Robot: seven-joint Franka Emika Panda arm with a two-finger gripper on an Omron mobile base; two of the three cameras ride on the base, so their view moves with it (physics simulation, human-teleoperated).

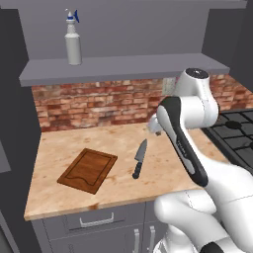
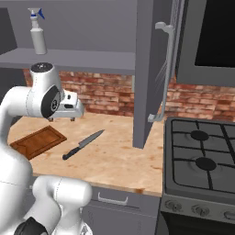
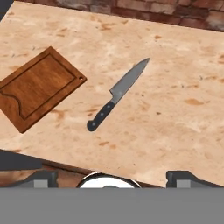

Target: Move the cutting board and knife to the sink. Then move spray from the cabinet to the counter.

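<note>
Trouble starts with the knife (image 3: pixel 117 95): it lies flat on the counter (image 1: pixel 118 185), just beside the cutting board (image 1: pixel 87 170), and could skid from a shallow pinch. Gripper (image 3: pixel 109 178) hovers above the knife, 2 fingertips spread wide, holding nothing. Spray (image 1: pixel 72 38) stands on the cabinet (image 2: pixel 149 69) shelf.

The counter (image 1: pixel 173 173) has lots of bare room around the cutting board (image 1: pixel 87 170) and the knife (image 1: pixel 140 159), which lie near each other but apart. Nothing stands over them, so a gripper could come straight down. The shelf (image 1: pixel 123 66) with the spray (image 1: pixel 73 38) hangs high above, and the open cabinet (image 2: pixel 149 69) door stands at the stove (image 2: pixel 202 160) side.
</note>
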